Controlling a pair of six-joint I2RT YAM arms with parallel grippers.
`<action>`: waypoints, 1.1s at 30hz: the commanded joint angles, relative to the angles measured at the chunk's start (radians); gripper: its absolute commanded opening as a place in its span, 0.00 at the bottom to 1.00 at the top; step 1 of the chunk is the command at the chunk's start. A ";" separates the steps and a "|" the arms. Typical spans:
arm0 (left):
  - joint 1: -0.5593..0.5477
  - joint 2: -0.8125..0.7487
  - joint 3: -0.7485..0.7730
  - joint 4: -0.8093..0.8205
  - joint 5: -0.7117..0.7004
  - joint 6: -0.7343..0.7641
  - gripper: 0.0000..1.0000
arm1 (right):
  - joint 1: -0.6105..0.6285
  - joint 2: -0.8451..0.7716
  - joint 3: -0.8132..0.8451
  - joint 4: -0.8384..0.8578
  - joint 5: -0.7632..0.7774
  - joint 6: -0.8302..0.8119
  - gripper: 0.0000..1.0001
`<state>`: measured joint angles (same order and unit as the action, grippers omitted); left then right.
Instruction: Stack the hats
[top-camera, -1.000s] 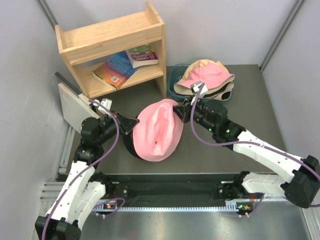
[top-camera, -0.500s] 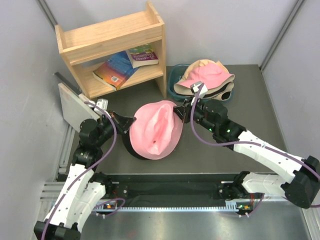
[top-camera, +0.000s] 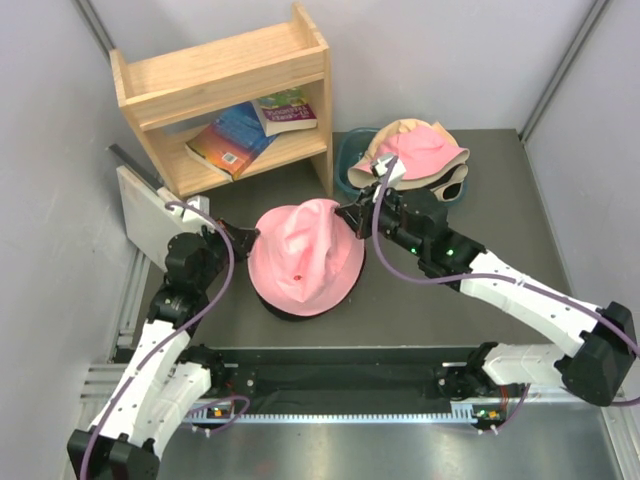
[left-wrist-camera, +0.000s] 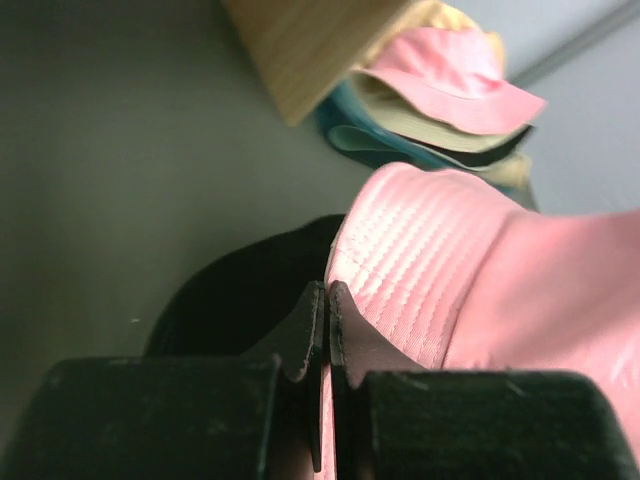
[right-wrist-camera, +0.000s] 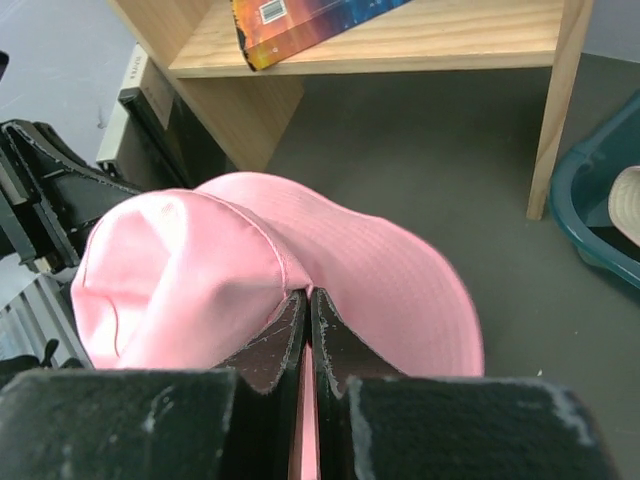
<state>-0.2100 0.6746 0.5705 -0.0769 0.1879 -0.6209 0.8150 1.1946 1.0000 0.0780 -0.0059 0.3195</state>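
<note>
Over the black hat (top-camera: 290, 313), the left jaws pinch the pink hat (top-camera: 305, 255) by its brim and the right jaws by its crown. Lower both sides evenly so it sits straight.

A soft pink hat (top-camera: 305, 258) sits dome-up on a black hat (left-wrist-camera: 238, 295). A pile of hats (top-camera: 425, 155) lies behind it.

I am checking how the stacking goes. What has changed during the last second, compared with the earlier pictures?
The pink hat moved slightly left, and its shape went from a long creased oval to a rounder dome over the black hat. The left gripper closed on its brim, and the right gripper stays shut on its crown. The hat pile on the tub and the shelf are unchanged.
</note>
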 joint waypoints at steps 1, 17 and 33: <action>0.009 0.045 0.003 -0.009 -0.169 0.036 0.00 | 0.001 0.029 0.071 0.019 0.035 -0.025 0.00; 0.011 0.083 -0.066 -0.001 -0.209 0.053 0.00 | -0.158 -0.098 -0.190 0.133 -0.276 0.170 0.90; 0.011 0.042 -0.103 -0.014 -0.199 0.064 0.00 | -0.183 -0.044 -0.440 0.439 -0.401 0.417 0.74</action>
<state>-0.2054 0.7361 0.4744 -0.1070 0.0063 -0.5735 0.6491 1.1358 0.5621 0.3996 -0.3889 0.6842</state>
